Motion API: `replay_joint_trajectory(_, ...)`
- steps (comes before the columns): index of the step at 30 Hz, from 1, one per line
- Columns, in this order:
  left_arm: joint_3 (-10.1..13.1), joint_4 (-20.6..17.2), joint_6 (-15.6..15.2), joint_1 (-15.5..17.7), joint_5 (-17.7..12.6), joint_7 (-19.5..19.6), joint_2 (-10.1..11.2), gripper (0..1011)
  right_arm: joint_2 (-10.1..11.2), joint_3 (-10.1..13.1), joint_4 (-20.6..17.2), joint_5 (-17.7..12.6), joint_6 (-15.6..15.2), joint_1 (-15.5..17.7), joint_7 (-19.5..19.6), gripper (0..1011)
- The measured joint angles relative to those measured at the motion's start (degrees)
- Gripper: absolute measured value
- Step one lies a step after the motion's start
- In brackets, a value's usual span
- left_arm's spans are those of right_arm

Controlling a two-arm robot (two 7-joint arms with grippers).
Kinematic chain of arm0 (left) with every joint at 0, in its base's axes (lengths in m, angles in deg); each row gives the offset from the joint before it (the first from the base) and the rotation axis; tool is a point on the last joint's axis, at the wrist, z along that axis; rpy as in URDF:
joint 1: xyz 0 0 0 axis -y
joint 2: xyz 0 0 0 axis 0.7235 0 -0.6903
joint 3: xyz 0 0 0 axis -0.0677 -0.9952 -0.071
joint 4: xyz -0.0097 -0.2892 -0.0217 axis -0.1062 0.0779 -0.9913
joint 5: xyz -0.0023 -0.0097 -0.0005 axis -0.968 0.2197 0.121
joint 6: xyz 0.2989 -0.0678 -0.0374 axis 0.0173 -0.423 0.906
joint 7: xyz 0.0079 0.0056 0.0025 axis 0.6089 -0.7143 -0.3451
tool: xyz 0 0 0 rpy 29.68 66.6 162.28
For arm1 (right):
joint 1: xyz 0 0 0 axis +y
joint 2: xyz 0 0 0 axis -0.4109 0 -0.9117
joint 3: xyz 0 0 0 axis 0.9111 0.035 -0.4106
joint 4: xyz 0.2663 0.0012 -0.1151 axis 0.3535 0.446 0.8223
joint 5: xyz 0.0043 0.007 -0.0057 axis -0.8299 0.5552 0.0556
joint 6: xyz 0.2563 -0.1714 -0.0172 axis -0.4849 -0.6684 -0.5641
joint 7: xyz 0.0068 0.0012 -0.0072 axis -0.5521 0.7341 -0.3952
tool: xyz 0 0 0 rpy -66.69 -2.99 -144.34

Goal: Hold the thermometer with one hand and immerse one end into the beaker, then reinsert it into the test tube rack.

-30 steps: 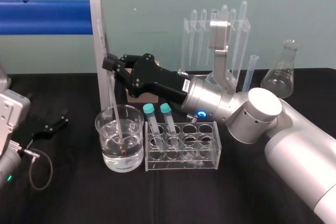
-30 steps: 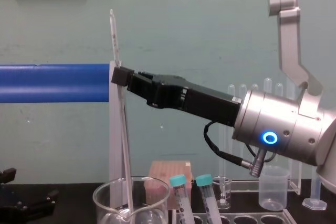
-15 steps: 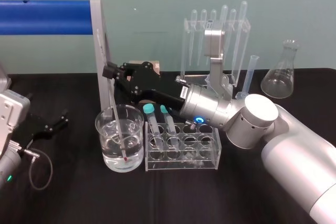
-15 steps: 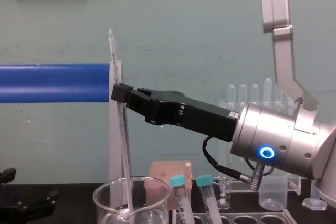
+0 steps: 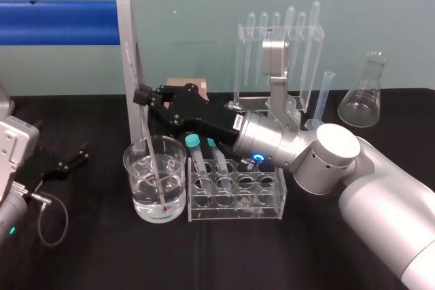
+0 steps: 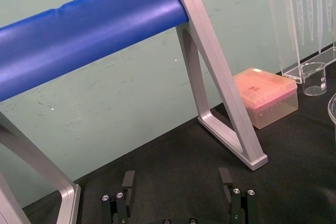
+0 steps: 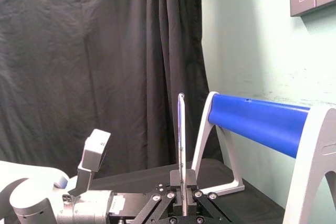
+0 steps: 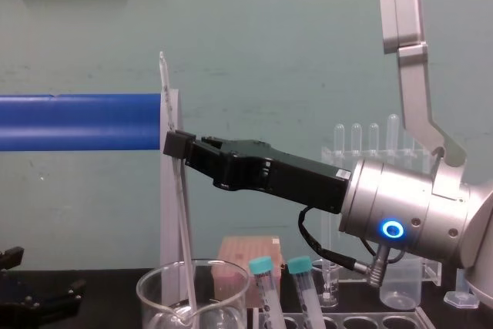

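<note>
The thermometer (image 5: 153,170) is a thin glass rod that leans slightly, and its red-tipped lower end sits in the water inside the beaker (image 5: 130,165). My right gripper (image 5: 141,94) is shut on the rod's upper part, above the beaker's rim. In the chest view the thermometer (image 8: 183,229) runs from above the right gripper (image 8: 176,144) down into the beaker (image 8: 154,287). The right wrist view has the thermometer (image 7: 181,135) standing up from the closed fingers (image 7: 190,178). The test tube rack (image 5: 268,198) stands just right of the beaker. My left gripper (image 6: 177,179) rests open at the table's left.
Two teal-capped tubes (image 5: 196,155) stand in the rack's left holes. A pipette stand (image 5: 279,49), a graduated cylinder (image 5: 325,96) and a conical flask (image 5: 367,96) are at the back right. A blue bar on a grey frame (image 5: 126,66) rises behind the beaker. A pink box (image 6: 265,95) lies behind.
My right gripper has come down with the thermometer, and the rod's lower end has gone deeper into the beaker. The left arm has not moved.
</note>
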Motion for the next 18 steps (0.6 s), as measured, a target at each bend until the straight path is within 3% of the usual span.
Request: replay_joint_trajectory(18,0.0,0.0,0.0,0.0,0.0,0.0,0.0,1008,0.4,0.3,-0.8,0.3,-0.4,0.4,0.3,52)
